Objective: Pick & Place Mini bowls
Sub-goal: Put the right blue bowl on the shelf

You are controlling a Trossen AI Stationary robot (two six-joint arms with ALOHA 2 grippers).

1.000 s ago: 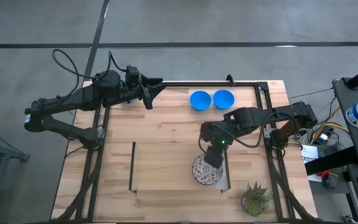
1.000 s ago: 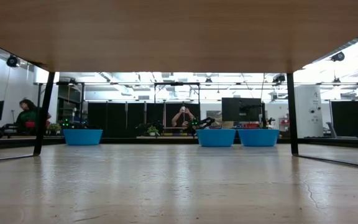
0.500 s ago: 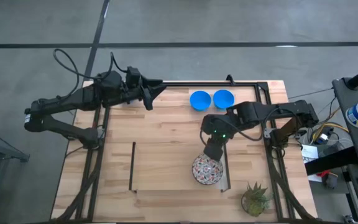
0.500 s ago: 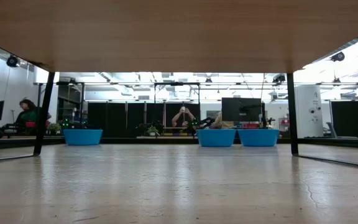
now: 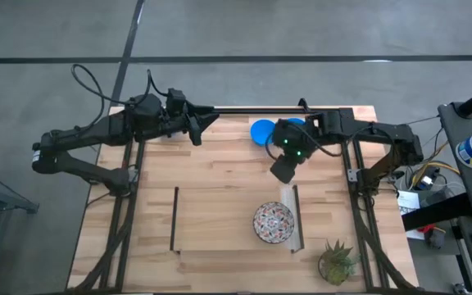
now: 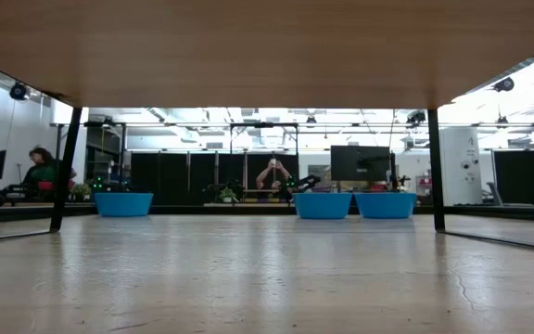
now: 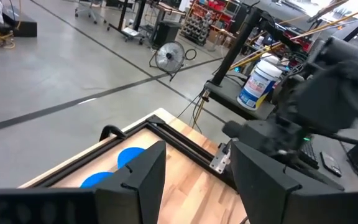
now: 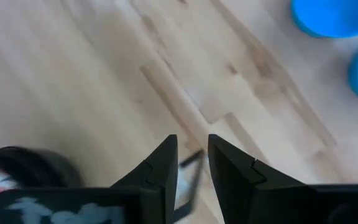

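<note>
A white mini bowl with a red-and-dark pattern (image 5: 274,222) sits upright on the wood near the table's front. Two blue mini bowls (image 5: 260,131) (image 8: 334,15) stand side by side near the far edge. The right one (image 5: 295,123) is partly under my right arm. The low view shows three blue bowls (image 6: 323,205) along the far side. My right gripper (image 5: 282,170) (image 8: 193,155) hovers between the patterned bowl and the blue ones, pointing steeply down. Its fingers are a narrow gap apart with nothing in them. My left gripper (image 5: 199,124) (image 7: 197,180) waits open at the far left.
Two thin black strips (image 5: 175,217) (image 5: 299,217) lie on the wood, and the patterned bowl is beside the right one. A small green plant (image 5: 336,260) stands at the near right corner. A black frame rail (image 5: 252,110) runs along the far edge.
My right gripper has moved from just above the patterned bowl toward the far edge, rising a little and nearing the two blue bowls. The patterned bowl has stayed where it was.
</note>
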